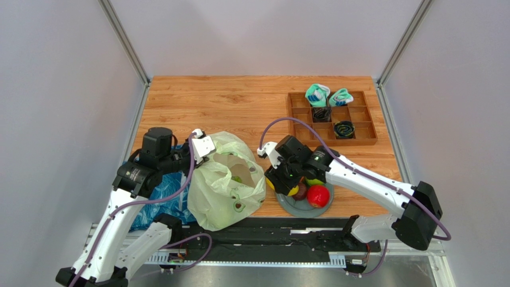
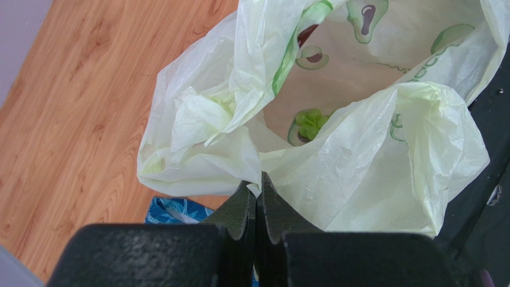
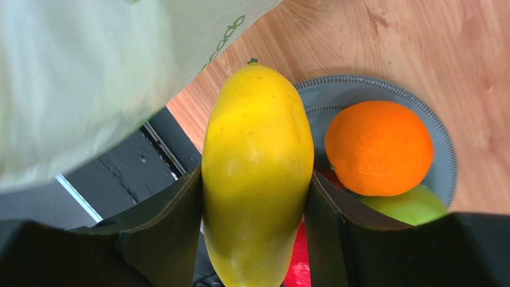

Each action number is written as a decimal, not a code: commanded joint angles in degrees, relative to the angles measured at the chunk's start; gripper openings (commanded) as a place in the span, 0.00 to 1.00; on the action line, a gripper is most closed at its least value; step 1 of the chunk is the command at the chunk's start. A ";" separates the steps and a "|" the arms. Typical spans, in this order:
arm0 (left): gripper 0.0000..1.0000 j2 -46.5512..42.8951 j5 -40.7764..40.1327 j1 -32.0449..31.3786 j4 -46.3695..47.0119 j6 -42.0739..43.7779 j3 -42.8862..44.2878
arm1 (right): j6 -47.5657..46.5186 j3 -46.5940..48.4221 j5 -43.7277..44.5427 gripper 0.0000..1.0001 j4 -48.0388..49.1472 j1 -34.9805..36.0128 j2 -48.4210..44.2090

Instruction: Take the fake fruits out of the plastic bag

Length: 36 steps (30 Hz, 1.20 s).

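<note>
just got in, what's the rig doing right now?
Unbagging fake fruit. The left gripper is shut on the rim of the plastic bag, holding it open. The right gripper holds the yellow mango at the edge of the grey plate, where the orange, green apple and red apple sit. A green lump, probably the grapes, shows inside the bag.

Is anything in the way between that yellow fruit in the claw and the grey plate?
No barrier shows. The right gripper holds the yellow fruit at the edge of the grey plate. The orange, green apple and red apple crowd it, so only the part near the rim looks free.
</note>
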 commanded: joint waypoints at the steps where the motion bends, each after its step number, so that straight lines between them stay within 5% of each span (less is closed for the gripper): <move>1: 0.00 -2.10 -0.61 0.28 1.26 -0.71 0.93 | 13.42 0.08 2.76 0.02 4.20 0.22 2.95; 13: 0.00 -4.39 -1.05 0.63 0.83 -0.27 -0.56 | 19.05 -0.97 9.70 0.04 1.29 -0.66 8.75; 19: 0.00 -5.09 0.44 0.89 -0.58 -1.15 -0.74 | 18.44 -2.20 8.65 0.28 1.91 -0.75 9.89; 22: 0.00 -5.09 0.44 1.16 -0.50 -0.89 -0.57 | 18.35 -1.94 8.65 0.59 1.21 -0.75 10.16; 23: 0.00 -5.09 0.70 1.25 -0.41 -1.06 -0.48 | 18.44 -1.59 6.65 0.87 0.95 -0.66 10.07; 25: 0.00 -4.92 1.23 1.33 -0.32 -1.15 -0.48 | 18.09 -0.54 4.79 1.00 -0.02 -0.75 9.90; 36: 0.00 -4.82 4.14 1.42 -5.06 3.24 -0.47 | 6.14 22.89 3.82 1.00 -15.56 -2.50 9.89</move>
